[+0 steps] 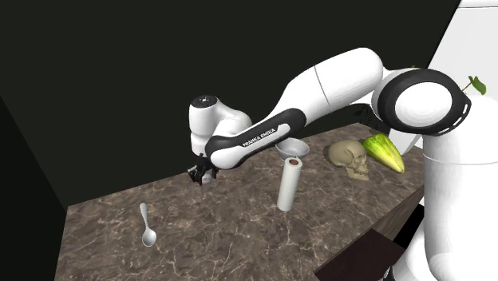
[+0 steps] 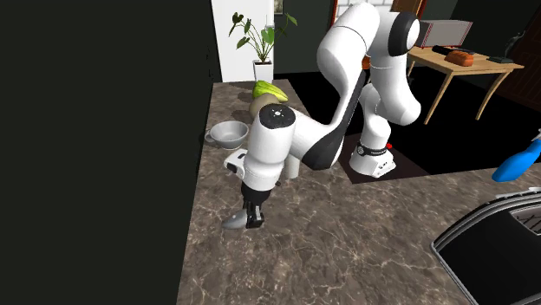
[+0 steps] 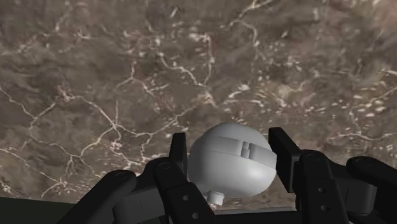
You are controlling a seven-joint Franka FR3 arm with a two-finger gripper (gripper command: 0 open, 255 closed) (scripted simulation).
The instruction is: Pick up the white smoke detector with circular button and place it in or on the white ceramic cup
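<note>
**Veined Stone Counter Set Against Black**

A brown, marble-like work surface [image 1: 239, 239] crossed by pale veins is seen under even light. Beyond its far edge, in the shoulder view, a black area [image 1: 120, 72] is drawn. In the second exterior view a white wall section [image 2: 225, 52] is set at the counter's far end, and a potted plant [image 2: 262, 69] is placed before it. A wooden table [image 2: 472, 68] is seen well apart, at that view's upper right.

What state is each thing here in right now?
Detector: clasped between the fingers.
Gripper: shut on the detector.
Cup: upright, empty.
Spoon: lying flat on the counter.
Cylinder: standing upright.
Skull: upright on the counter.
Green fruit: lying beside the skull.
</note>
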